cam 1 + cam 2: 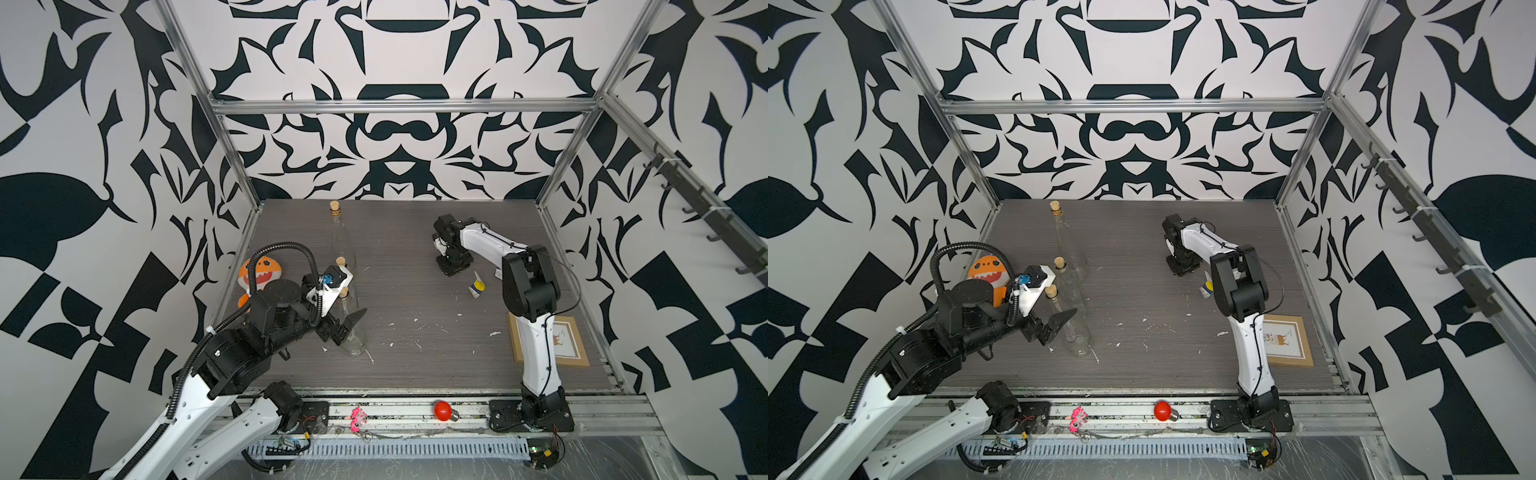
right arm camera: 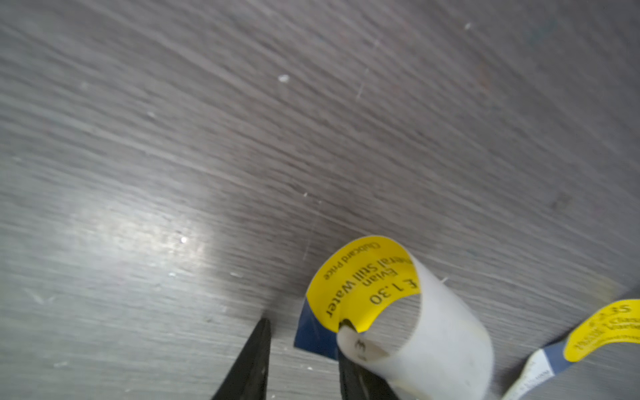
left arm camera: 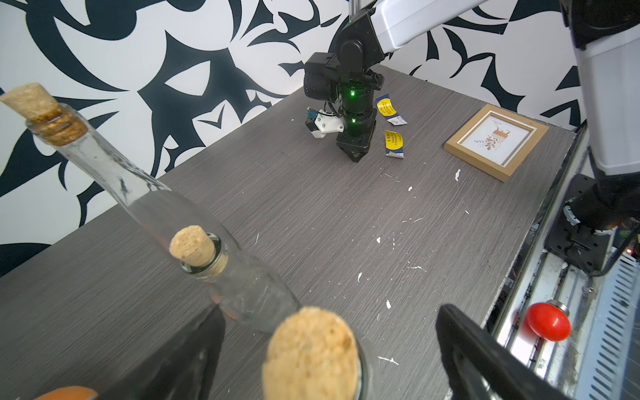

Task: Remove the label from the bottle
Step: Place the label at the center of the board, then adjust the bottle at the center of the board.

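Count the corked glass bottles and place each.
3, in a row: far bottle near the back wall, middle bottle just before it, near bottle closest to the front rail. None appears hidden.

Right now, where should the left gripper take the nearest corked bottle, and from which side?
Take the nearest bottle on its straight glass body below the tapering neck, coming in level from the left arm's side. It stands upright, another bottle stands close behind, and the open left gripper faces it. Avoid the cork.
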